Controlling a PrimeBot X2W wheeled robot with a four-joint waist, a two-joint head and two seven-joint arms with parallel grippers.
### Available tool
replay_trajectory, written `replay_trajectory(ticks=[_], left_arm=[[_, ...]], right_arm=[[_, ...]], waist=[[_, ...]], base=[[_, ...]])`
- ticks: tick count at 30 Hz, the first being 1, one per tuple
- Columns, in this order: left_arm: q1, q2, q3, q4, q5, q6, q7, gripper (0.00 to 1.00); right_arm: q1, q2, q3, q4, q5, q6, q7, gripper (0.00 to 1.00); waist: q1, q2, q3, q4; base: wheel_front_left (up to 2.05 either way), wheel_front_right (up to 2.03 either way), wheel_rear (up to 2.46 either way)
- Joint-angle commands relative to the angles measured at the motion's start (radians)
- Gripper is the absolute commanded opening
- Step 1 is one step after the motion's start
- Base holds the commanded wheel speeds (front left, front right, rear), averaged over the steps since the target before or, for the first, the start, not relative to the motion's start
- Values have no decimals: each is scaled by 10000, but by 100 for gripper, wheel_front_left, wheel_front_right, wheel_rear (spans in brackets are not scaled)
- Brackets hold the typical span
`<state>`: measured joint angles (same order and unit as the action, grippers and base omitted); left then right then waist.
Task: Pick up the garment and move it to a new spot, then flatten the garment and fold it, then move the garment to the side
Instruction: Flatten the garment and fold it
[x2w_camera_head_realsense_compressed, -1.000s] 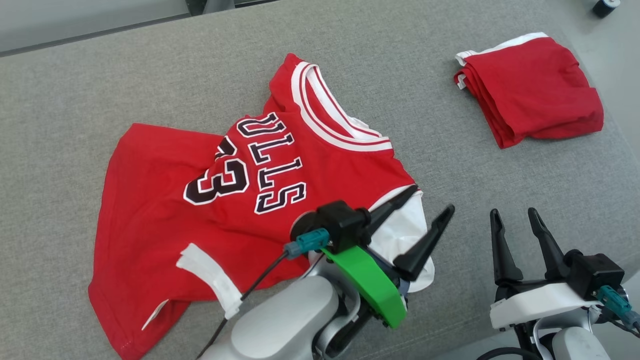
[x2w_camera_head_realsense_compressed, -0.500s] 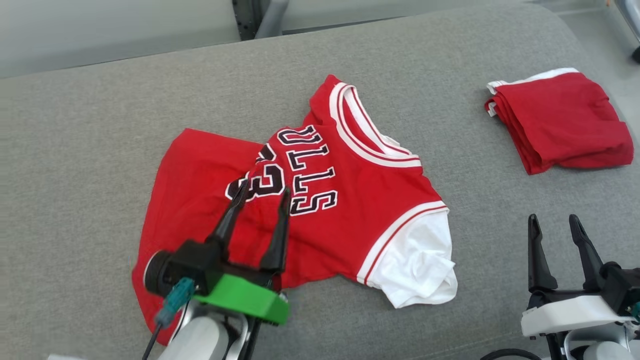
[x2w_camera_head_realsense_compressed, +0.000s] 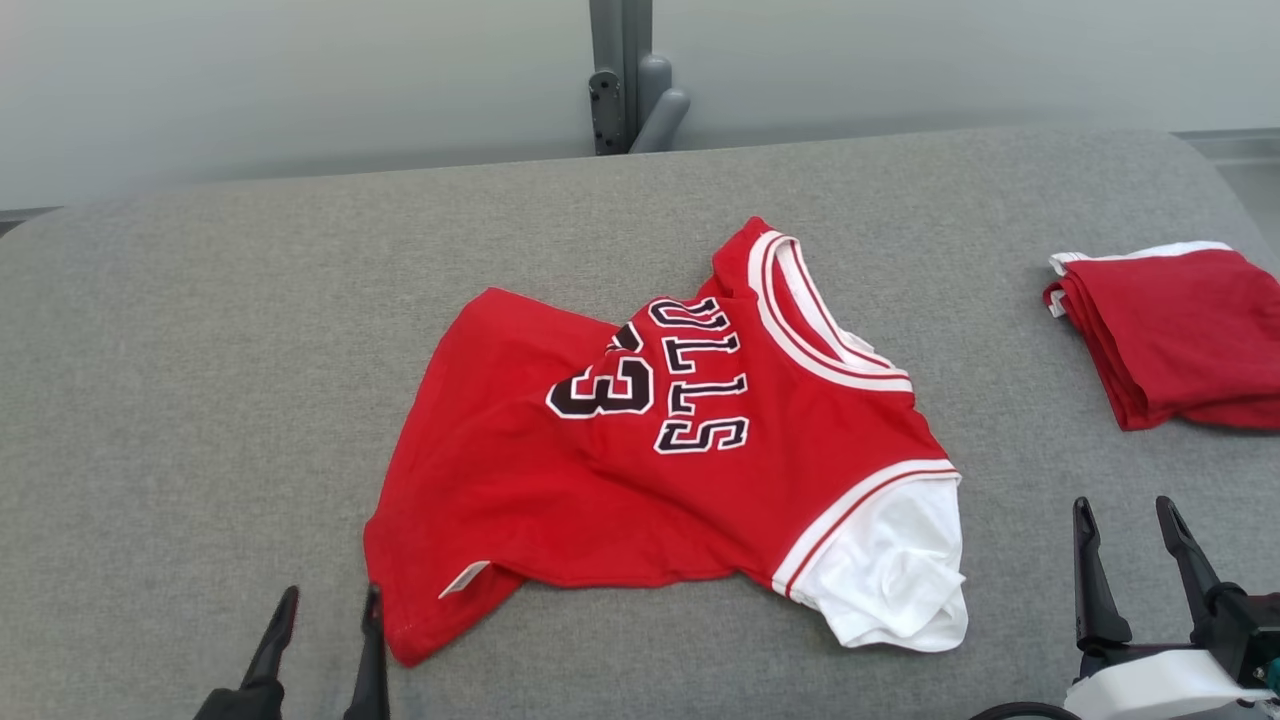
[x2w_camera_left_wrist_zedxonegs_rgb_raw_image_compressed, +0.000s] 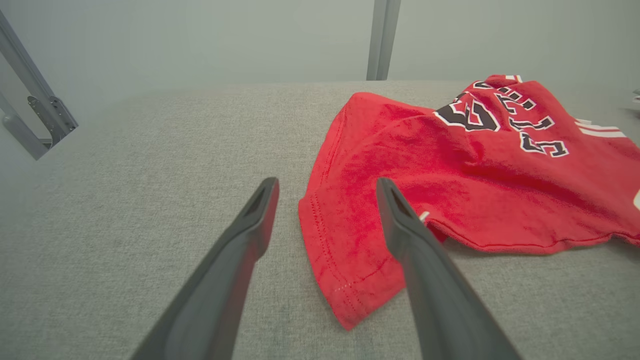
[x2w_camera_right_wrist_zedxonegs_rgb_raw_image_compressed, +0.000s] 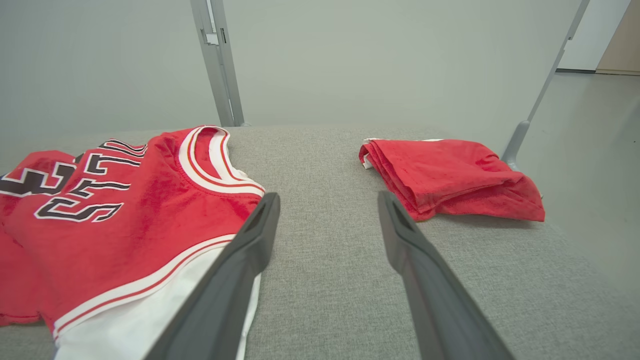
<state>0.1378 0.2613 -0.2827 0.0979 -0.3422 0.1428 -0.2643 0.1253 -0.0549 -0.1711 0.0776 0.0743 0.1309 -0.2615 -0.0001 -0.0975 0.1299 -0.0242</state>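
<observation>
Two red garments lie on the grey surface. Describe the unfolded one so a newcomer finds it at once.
On the wide grey cushioned surface, look to the middle, left of the folded red garment near the right edge. The jersey lies spread out and rumpled; black-and-white lettering, a number and one white sleeve set it apart from its plain neighbour.

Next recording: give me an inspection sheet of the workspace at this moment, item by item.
Surface: grey fabric pad, flat.
Job's things: red jersey lies unfolded and rumpled, white sleeve toward the robot's right.
Clutter: folded red garment at the far right, apart from the jersey.
Grippers: left gripper open by the jersey's hem corner, holding nothing; right gripper open over bare pad, holding nothing.
Cables: dark cable beside the right gripper's base.
Surroundings: grey metal post behind the pad, pale wall.
</observation>
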Motion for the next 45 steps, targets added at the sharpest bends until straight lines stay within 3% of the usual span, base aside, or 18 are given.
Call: replay_trajectory(ticks=[1,7,21,38,41,45], left_arm=[[257,-147,326,-26,134,-102,4,100],[929,-581,1372,202,496,-867,4,100],[929,-1493,2690,246,1234,-2299,4,100],[817,-1878,3052,494,1711,-2700,3,100],[785,-1907,2795,854,1608,-2729,4,100],[413,-1772,1993,1665,1346,-2740,61,100]], right_arm=[[212,-87,-10,56,-55,-4,-15,100],[392,-116,-68,292,-85,-4,-15,100],[59,-303,495,696,-95,-4,-15,100],[-67,-277,853,823,115,-6,-15,100],[-193,-204,831,1386,342,-4,-15,100],[-747,-473,1541,2775,747,-8,238,100]], waist=[[1,1,-306,321],[1,1,-532,438],[1,1,-664,332],[1,1,-606,505],[1,1,-541,468],[1,1,-413,324]], base=[[0,0,0],[0,0,0],[0,0,0],[0,0,0],[0,0,0],[0,0,0]])
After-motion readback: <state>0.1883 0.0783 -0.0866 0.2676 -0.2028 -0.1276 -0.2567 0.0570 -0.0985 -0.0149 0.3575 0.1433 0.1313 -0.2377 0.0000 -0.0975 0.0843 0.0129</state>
